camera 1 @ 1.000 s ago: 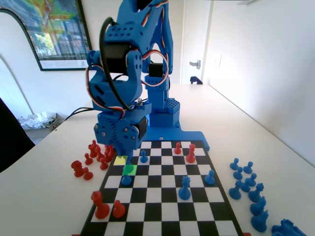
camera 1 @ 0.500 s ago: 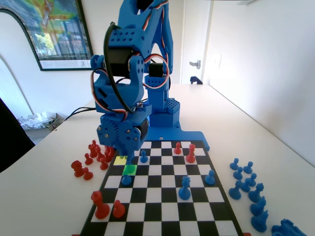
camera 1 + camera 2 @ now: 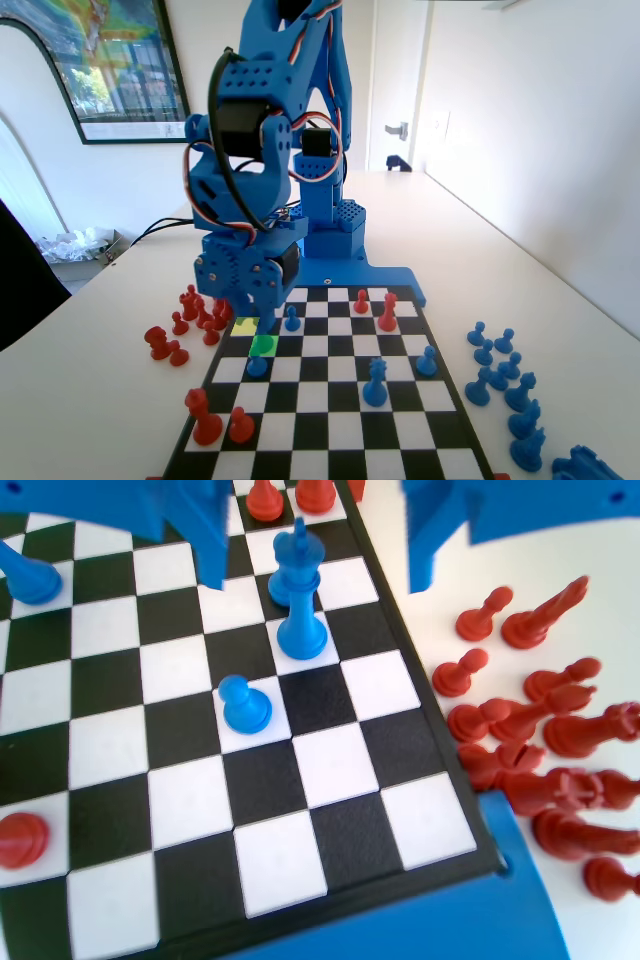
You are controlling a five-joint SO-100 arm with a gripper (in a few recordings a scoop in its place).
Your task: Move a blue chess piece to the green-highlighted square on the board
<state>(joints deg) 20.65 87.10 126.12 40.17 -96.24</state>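
Note:
My gripper (image 3: 262, 312) hangs open and empty over the board's (image 3: 330, 430) left side, just above the yellow square (image 3: 245, 326). The green-highlighted square (image 3: 263, 345) lies right in front of it. A small blue chess piece (image 3: 291, 318) stands one column to the right of the gripper. Another blue piece (image 3: 257, 366) stands just on the near side of the green square. In the wrist view the gripper (image 3: 315, 580) has its jaws partly open. Below them, the small blue piece (image 3: 245, 702) stands on a white square, and a taller crowned blue piece (image 3: 300, 630) stands beyond it.
Red pieces (image 3: 190, 320) crowd the table off the board's left edge, shown as red pieces (image 3: 540, 740) in the wrist view. Several blue pieces (image 3: 505, 385) lie off the right edge. On the board stand a tall blue piece (image 3: 375, 383), a blue pawn (image 3: 427, 360) and red pieces (image 3: 388, 312), (image 3: 203, 415).
The gripper has stayed nearly where it was. No piece on the board has moved.

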